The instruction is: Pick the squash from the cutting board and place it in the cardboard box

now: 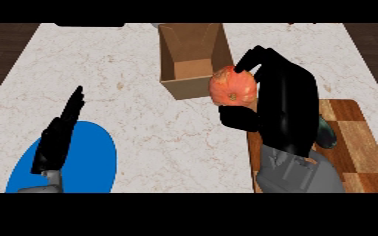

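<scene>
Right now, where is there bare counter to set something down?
Bare counter lies left of the cardboard box, above the blue plate, and between plate and cutting board. It is crowded by the box's right side, where the right robot hand holds the squash.

Single head view, looking steeply down from the near side onto the table (133, 80). Both forearms enter from the lower edge. The cardboard box (190, 62) lies at far centre, the cutting board (354, 130) at near right, the blue plate (96, 160) at near left.
</scene>
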### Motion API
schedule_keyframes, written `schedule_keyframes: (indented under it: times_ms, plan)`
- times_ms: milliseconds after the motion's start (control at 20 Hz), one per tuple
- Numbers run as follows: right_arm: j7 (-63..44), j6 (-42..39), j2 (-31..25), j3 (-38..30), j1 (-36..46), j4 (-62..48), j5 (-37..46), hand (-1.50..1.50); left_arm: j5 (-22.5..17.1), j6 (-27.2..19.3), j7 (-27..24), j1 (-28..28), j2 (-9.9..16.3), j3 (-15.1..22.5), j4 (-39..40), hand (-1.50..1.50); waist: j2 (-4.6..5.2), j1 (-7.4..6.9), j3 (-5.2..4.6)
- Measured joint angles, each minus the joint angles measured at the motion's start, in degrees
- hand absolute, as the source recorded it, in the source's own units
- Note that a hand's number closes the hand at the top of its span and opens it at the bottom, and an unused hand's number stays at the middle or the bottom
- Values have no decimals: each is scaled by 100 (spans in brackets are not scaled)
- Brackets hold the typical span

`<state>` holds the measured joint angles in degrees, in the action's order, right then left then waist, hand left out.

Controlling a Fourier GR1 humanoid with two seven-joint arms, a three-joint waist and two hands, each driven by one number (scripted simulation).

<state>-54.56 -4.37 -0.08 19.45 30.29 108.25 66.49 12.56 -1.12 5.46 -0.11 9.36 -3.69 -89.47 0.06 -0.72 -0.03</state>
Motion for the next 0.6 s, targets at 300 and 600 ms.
schedule_keyframes:
  times_ms: [300,600]
  plan:
    - [-118,327,1,-425,1402,-1656,-447,150,37,-15,-26,-158,-31,-16,158,0,11,-30,0]
    - [49,923,3,-751,2412,-3518,-950,150,75,-22,-38,-106,-77,29,90,0,25,-81,0]
